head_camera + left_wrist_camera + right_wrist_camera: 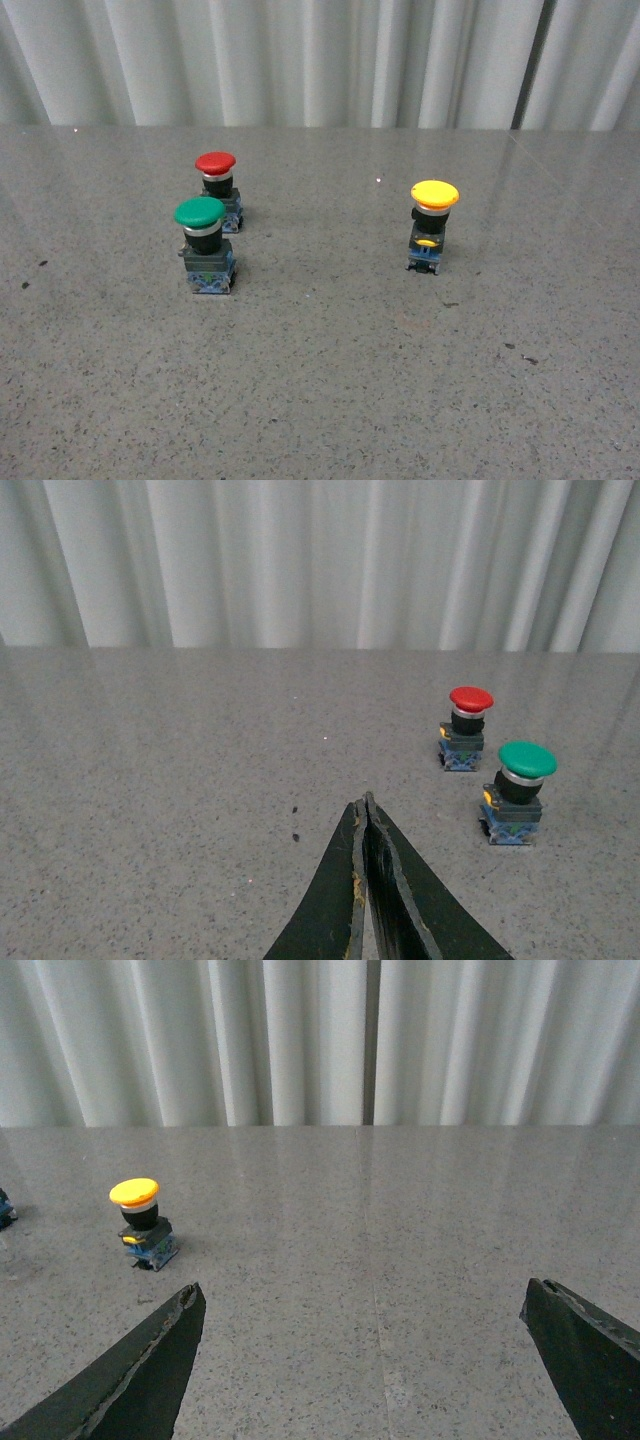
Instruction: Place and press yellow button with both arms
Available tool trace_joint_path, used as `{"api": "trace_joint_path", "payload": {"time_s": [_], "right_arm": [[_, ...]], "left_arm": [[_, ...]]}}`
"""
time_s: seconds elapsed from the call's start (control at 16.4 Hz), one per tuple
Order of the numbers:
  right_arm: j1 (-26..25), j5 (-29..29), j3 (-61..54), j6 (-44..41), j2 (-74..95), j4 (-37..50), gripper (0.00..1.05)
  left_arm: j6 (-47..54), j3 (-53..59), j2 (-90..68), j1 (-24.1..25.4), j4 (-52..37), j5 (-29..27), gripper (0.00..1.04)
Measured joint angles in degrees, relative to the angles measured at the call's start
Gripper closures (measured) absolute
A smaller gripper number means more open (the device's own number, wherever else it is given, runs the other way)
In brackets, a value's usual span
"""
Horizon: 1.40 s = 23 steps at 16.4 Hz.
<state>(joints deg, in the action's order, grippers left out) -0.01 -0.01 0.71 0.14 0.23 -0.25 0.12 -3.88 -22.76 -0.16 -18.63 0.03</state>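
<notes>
The yellow button [433, 224] stands upright on the grey speckled table, right of centre in the front view. It has a yellow mushroom cap, a black neck and a blue-grey base. It also shows in the right wrist view [142, 1222], well ahead of my right gripper [362, 1300] and off to one side. That gripper is open wide and empty. My left gripper [364, 805] is shut with nothing between its fingers, above bare table. Neither arm shows in the front view.
A green-capped button [205, 243] and a red-capped button [220, 187] stand close together left of centre. Both also show in the left wrist view, the green one [519, 789] nearer my left gripper than the red one [466, 727]. White curtains hang behind the table.
</notes>
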Motion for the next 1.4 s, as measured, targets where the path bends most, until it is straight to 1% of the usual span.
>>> {"api": "trace_joint_path", "payload": {"time_s": [0.31, 0.37, 0.43, 0.79, 0.92, 0.98, 1.04, 1.16, 1.22, 1.34, 1.4], "right_arm": [[0.0, 0.0, 0.0, 0.0, 0.0, 0.0, 0.06], [0.0, 0.0, 0.0, 0.0, 0.0, 0.0, 0.06], [0.0, 0.0, 0.0, 0.0, 0.0, 0.0, 0.06], [0.0, 0.0, 0.0, 0.0, 0.0, 0.0, 0.06], [0.0, 0.0, 0.0, 0.0, 0.0, 0.0, 0.06], [0.0, 0.0, 0.0, 0.0, 0.0, 0.0, 0.06], [0.0, 0.0, 0.0, 0.0, 0.0, 0.0, 0.06], [0.0, 0.0, 0.0, 0.0, 0.0, 0.0, 0.06], [0.0, 0.0, 0.0, 0.0, 0.0, 0.0, 0.06], [0.0, 0.0, 0.0, 0.0, 0.0, 0.0, 0.06], [0.0, 0.0, 0.0, 0.0, 0.0, 0.0, 0.06]], "left_arm": [[0.0, 1.6, 5.7, 0.1, 3.9, 0.0, 1.03], [0.0, 3.1, 6.6, 0.1, 1.9, 0.0, 1.03], [0.0, 3.1, 7.5, 0.1, 3.9, -0.1, 1.03], [0.0, 3.1, 12.9, 0.1, 8.8, 0.0, 1.03], [0.0, 3.0, 21.1, 0.1, 19.5, -0.1, 1.03], [0.0, 2.9, 22.1, 0.1, 17.7, 0.0, 1.03], [0.0, 3.0, 22.2, 0.1, 19.4, 0.0, 1.03], [0.0, 3.0, 22.2, 0.1, 18.6, -0.1, 1.03], [0.0, 3.0, 22.2, 0.1, 18.9, -0.1, 0.96], [0.0, 3.0, 22.2, 0.1, 18.9, -0.1, 0.74], [-0.1, 3.0, 22.2, 0.1, 18.9, -0.1, 0.61]]}}
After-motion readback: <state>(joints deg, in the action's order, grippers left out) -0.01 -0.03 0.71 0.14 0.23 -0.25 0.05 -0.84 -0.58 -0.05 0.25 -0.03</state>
